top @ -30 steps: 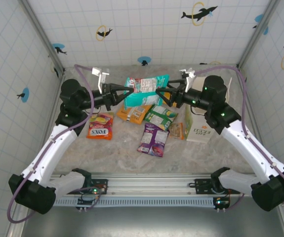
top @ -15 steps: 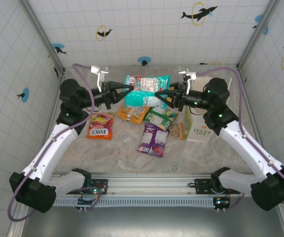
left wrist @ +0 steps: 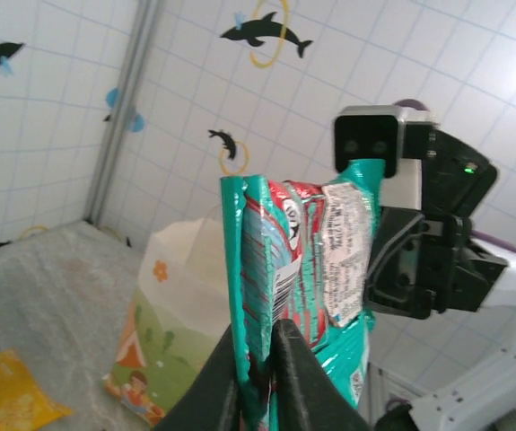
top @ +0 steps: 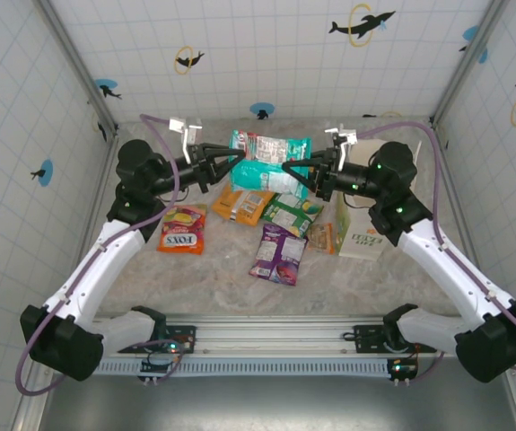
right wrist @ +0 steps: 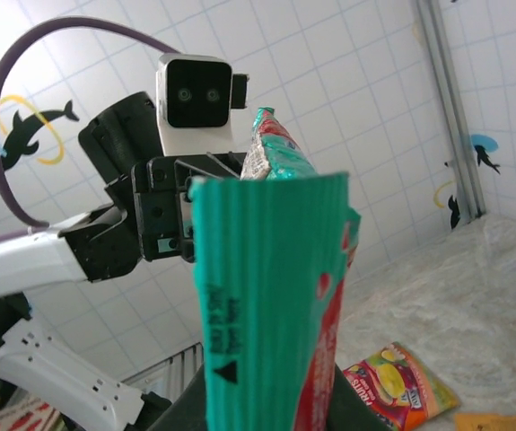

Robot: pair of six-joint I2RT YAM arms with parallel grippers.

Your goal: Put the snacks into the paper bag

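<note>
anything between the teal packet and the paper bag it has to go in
No loose thing. The right arm lies over the paper bag, between it and the teal packet held by left tool and right tool.

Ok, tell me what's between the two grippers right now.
The teal packet spans the gap, held in the air: the left gripper pinches its left edge and the right gripper its right end. The top external view shows it.

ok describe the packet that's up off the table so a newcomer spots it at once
Toward the far wall, above the snack pile, the two arms meet. The teal packet hangs between the left gripper and right gripper, pinched at each end. It alone is off the table; the others lie flat below.
</note>
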